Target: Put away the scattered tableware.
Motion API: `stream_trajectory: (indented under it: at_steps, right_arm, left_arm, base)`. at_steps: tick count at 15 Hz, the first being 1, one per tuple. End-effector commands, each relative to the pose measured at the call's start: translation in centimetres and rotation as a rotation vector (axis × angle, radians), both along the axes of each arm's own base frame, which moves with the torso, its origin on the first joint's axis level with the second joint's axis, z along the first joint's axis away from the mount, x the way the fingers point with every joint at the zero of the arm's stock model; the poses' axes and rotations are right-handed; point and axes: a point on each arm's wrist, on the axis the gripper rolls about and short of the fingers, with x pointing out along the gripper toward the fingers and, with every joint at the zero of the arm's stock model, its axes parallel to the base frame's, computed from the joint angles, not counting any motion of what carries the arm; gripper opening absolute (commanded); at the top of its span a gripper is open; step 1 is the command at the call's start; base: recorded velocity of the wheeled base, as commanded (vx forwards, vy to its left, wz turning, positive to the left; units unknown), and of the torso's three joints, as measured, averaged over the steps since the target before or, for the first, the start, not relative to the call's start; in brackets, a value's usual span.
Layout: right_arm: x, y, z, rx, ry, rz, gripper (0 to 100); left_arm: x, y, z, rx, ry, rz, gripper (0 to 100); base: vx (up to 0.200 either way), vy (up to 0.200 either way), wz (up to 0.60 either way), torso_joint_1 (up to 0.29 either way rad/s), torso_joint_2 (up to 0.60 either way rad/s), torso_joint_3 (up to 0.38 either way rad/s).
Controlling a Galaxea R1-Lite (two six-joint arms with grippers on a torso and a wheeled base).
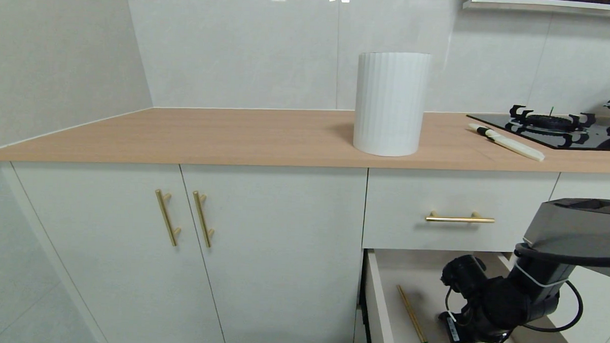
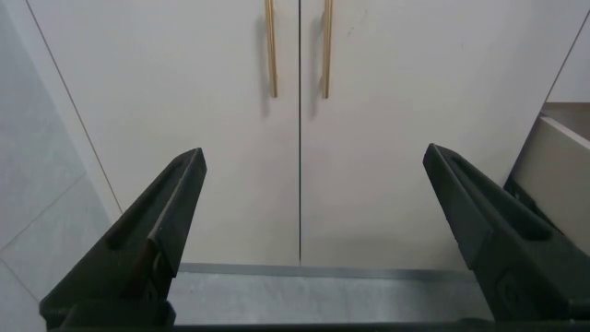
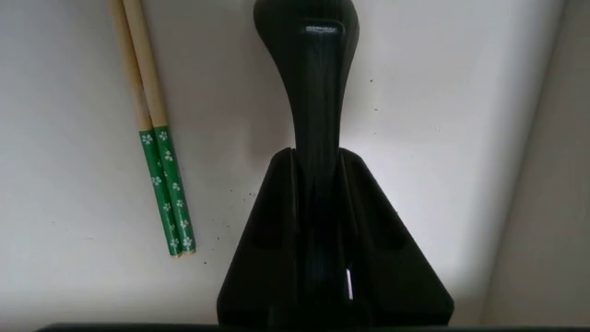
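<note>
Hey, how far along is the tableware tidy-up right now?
Done: chopsticks lie in the open drawer. In hand: the right end effector grips a black utensil within that drawer. Left: a pale utensil on the countertop by the stove; the left end effector is open, empty.

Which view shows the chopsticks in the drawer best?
The right wrist view: the chopsticks lie side by side, green flowered tips plain. The head view gives them as a thin line in the drawer. The left wrist view faces the cabinet doors.
</note>
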Motion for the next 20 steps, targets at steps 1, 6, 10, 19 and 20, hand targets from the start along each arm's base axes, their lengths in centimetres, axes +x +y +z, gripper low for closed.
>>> stream_trajectory:
  at_steps: [1, 6, 10, 19, 20]
  right_arm:
    - [0.0, 0.0, 0.0, 0.0, 0.0, 0.0, 100]
    - [0.0, 0.0, 0.0, 0.001, 0.0, -0.001, 100]
    - [-0.2, 0.0, 0.1, 0.01, -0.002, -0.017, 100]
    - [-6.4, -1.8, 14.7, 0.156, -0.258, -0.018, 100]
    - [-7.3, -1.9, 16.5, 0.171, -0.265, -0.01, 100]
  left_arm:
    - [0.0, 0.0, 0.0, 0.0, 0.0, 0.001, 100]
    - [0.0, 0.0, 0.0, 0.0, 0.0, 0.001, 100]
    - [0.0, 0.0, 0.0, 0.0, 0.0, 0.001, 100]
    - [0.0, 0.0, 0.0, 0.001, 0.0, 0.001, 100]
    - [0.0, 0.0, 0.0, 0.0, 0.0, 0.001, 100]
  base:
    - [0.0, 0.0, 0.0, 0.0, 0.0, 0.0]
    - [0.0, 0.0, 0.0, 0.0, 0.0, 0.0]
    - [0.0, 0.0, 0.0, 0.0, 0.0, 0.0]
    - [0.0, 0.0, 0.0, 0.0, 0.0, 0.0]
    - [0.0, 0.0, 0.0, 0.0, 0.0, 0.0]
